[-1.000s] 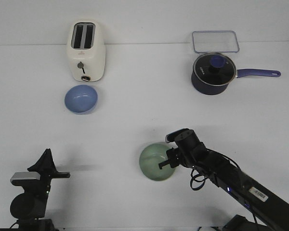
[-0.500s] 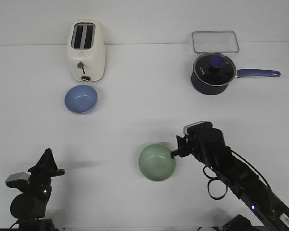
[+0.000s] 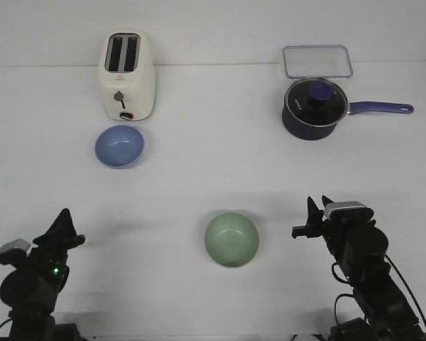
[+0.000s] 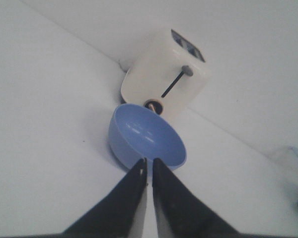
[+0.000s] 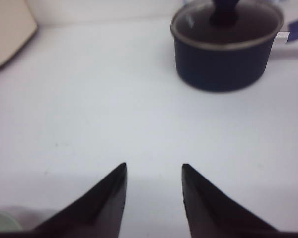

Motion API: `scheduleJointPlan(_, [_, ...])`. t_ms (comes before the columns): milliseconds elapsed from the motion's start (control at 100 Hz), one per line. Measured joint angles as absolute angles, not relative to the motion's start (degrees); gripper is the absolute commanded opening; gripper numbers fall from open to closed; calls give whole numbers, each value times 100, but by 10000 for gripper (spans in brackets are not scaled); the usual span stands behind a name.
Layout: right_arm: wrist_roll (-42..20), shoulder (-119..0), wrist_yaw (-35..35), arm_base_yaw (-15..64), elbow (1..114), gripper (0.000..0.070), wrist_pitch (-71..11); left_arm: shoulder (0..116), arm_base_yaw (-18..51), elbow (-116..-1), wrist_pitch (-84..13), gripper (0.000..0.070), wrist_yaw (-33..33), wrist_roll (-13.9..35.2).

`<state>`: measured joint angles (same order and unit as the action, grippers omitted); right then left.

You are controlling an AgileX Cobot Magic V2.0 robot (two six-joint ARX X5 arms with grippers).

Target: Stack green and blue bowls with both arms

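The pale green bowl sits upright on the white table at front centre; a sliver of it shows in the right wrist view. The periwinkle blue bowl stands in front of the toaster and shows in the left wrist view. My left gripper is at the front left, far from the blue bowl, its fingers nearly together and empty. My right gripper is to the right of the green bowl, apart from it, open and empty.
A cream toaster stands at the back left, just behind the blue bowl. A dark navy saucepan with a glass lid and a long handle stands at the back right, with a clear lidded box behind it.
My right gripper has drawn back from the green bowl's rim to the right and toward the front, leaving the bowl on the table. My left arm has risen slightly.
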<state>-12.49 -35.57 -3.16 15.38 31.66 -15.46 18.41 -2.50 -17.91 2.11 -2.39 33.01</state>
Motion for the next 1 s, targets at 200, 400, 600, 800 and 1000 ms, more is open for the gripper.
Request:
scheduleJointPlan(200, [-1221,-3616,-126,1527,3166,225,-1562,4217,-250,-3094,89,147,-526,2877])
scheduleJointPlan(400, [-1216,-3614,-58,1527,3166,225,-1557,6451,-250,-4359,91,546,-941,2460])
scheduleJointPlan(600, [-1216,-3614,1,1527,3166,225,-1559,8121,-252,-5347,110,543,-939,2386])
scheduleJointPlan(800, [-1216,-3614,3,1527,3166,225,-1559,9411,-261,-6080,104,537,-939,2386])
scheduleJointPlan(1000, [-1216,-3614,-1,1527,3166,225,-1653,10084,-261,-6392,97,46,-939,2386])
